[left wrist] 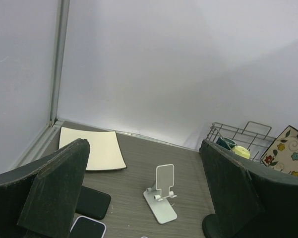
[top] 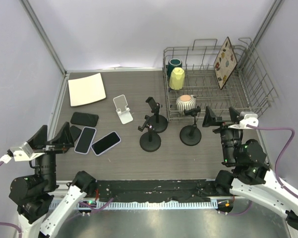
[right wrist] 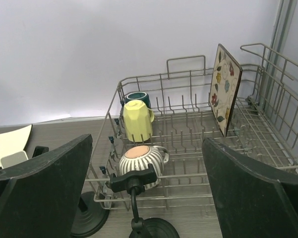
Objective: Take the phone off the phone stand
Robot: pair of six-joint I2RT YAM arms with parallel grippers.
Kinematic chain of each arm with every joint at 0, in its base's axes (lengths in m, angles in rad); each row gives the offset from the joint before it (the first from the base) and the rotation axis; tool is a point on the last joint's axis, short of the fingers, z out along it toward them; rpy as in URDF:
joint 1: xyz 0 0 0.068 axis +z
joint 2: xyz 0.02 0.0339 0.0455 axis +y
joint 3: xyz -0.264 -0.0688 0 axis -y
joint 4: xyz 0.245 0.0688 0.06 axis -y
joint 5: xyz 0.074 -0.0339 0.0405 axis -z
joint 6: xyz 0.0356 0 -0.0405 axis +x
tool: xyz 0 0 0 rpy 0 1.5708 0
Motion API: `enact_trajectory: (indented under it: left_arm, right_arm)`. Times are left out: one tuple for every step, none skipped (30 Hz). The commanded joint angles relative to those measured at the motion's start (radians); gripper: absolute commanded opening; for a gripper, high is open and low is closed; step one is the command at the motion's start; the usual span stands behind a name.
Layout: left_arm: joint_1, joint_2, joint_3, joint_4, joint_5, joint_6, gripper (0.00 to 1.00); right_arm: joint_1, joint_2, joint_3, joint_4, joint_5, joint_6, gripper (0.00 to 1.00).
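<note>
The white phone stand (top: 123, 109) (left wrist: 161, 196) stands left of centre on the table with nothing resting on it. Several phones lie flat to its left, among them a black one (top: 84, 119) (left wrist: 91, 202), a pale-rimmed one (top: 85, 140) (left wrist: 87, 229) and another (top: 106, 143). My left gripper (top: 52, 136) (left wrist: 143, 144) hovers open above the near left of the table, over the phones. At the near right my right gripper (top: 222, 117) (right wrist: 148, 141) is held open in front of the dish rack. Neither gripper holds anything.
Three black clamp stands on round bases (top: 150, 141) (top: 190, 135) (right wrist: 134, 178) stand mid-table. A cream square plate (top: 86, 89) (left wrist: 96, 148) lies at the back left. The wire dish rack (top: 188, 48) (right wrist: 186, 59) at the back right holds mugs (top: 177, 78) and a patterned plate (top: 224, 62).
</note>
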Motion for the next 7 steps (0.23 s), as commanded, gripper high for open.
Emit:
enact_trajectory:
  left_arm:
    - [0.007, -0.026, -0.003, 0.054, 0.033, 0.025, 1.00]
    - [0.007, -0.026, -0.005, 0.054, 0.033, 0.023, 1.00]
    - [0.005, -0.028, -0.008, 0.056, 0.034, 0.022, 1.00]
    - [0.007, -0.028, -0.008, 0.057, 0.034, 0.023, 1.00]
    - [0.007, -0.029, -0.009, 0.059, 0.034, 0.023, 1.00]
    - [0.005, -0.032, -0.009, 0.060, 0.033, 0.023, 1.00]
    - [0.007, -0.035, -0.011, 0.063, 0.031, 0.023, 1.00]
  right_arm:
    - [-0.001, -0.012, -0.008, 0.057, 0.030, -0.020, 0.98]
    - [-0.001, -0.012, -0.010, 0.058, 0.030, -0.018, 0.98]
    - [-0.001, -0.013, -0.013, 0.058, 0.030, -0.015, 0.98]
    - [-0.001, -0.018, -0.014, 0.058, 0.032, -0.014, 0.98]
    - [-0.001, -0.021, -0.014, 0.060, 0.032, -0.014, 0.98]
    - [-0.001, -0.022, -0.016, 0.061, 0.032, -0.014, 0.98]
    - [-0.001, -0.028, -0.014, 0.063, 0.033, -0.014, 0.98]
